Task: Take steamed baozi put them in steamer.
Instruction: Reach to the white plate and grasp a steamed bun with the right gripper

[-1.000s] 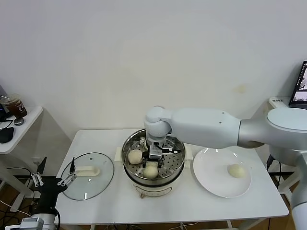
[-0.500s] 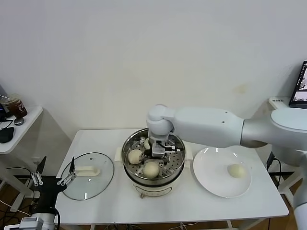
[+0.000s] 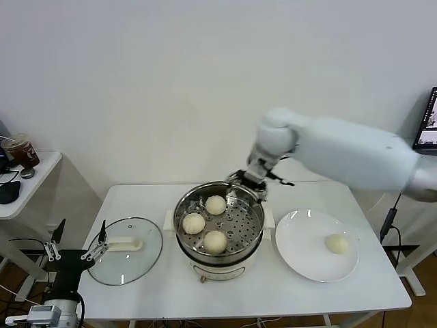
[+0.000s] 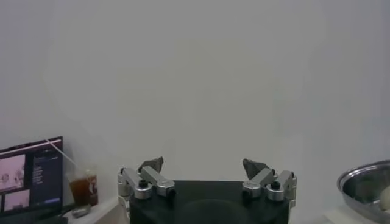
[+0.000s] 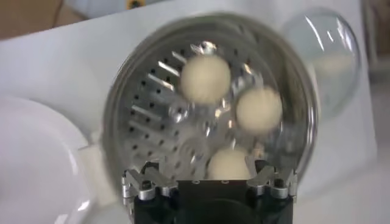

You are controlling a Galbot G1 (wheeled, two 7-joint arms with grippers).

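Three steamed baozi (image 3: pixel 216 205) are sitting on the perforated tray (image 3: pixel 239 222) inside the steamer (image 3: pixel 220 256), one toward the back, one at my left side of the tray and one at the front, all apart from each other. A fourth baozi (image 3: pixel 336 243) is lying on the white plate (image 3: pixel 300 239), which is resting on the white table (image 3: pixel 273 290) just to the right of the steamer.

I am holding my right gripper (image 3: pixel 258 178) above the steamer's back right rim, its fingers spread wide and gripping nothing. In my right wrist view I am looking straight down past those parted fingers (image 5: pixel 141 181) onto the three buns, and nothing is lying between them and me.

The round glass lid (image 3: pixel 125 250) with its white handle (image 3: pixel 123 243) is lying flat on the table to the left of the steamer, apart from it. My left gripper (image 3: pixel 76 249) is held high off the table's left edge, beside the lid, fingers wide and empty. Farther left, a side table (image 3: pixel 27 188) is carrying a cup with a dark drink (image 3: pixel 20 150).
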